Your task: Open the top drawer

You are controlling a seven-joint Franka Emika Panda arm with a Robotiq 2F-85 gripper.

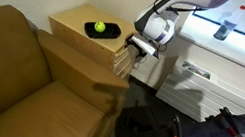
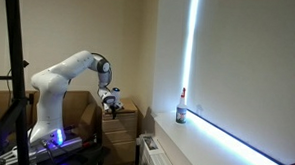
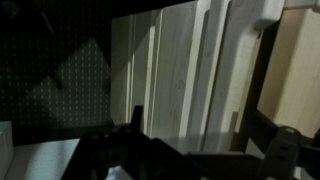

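- Gripper (image 1: 139,47) sits at the upper front edge of the small wooden cabinet (image 1: 71,17), fingertips at or just beside the topmost drawer front. Contact cannot be confirmed.
- Claw state: fully open. The exterior views are too small to show it clearly, and the wrist view is dark, with only finger silhouettes along the bottom edge.
- Top drawer (image 1: 127,50) is uppermost in the stack of thin tan fronts, directly under the cabinet top and next to the fingers. It looks shut or barely out; no pale inside shows.
- Wrist view: close-up of pale wooden drawer fronts (image 3: 180,70) running as parallel strips. Which strip is the top one cannot be told from there.
- On the cabinet top is a black dish (image 1: 112,30) holding a yellow-green ball (image 1: 98,27).
- Brown sofa (image 1: 11,69) is tight against the cabinet's near side, and a white radiator (image 1: 212,79) stands near the drawer side.
- Judgement: this is the engage stage, with the pull not yet made.
- Risks from here:
  - The fronts are thin and closely stacked, so a slightly low fingertip could catch the second drawer instead.
  - A shallow grip on a flat front could slip off mid-pull.
  - An off-axis pull could rack the wide drawer and jam it.
  - The cabinet looks light, so a hard tug could drag it and roll the ball out of the dish.
  - Space toward the radiator looks limited for the retreat.
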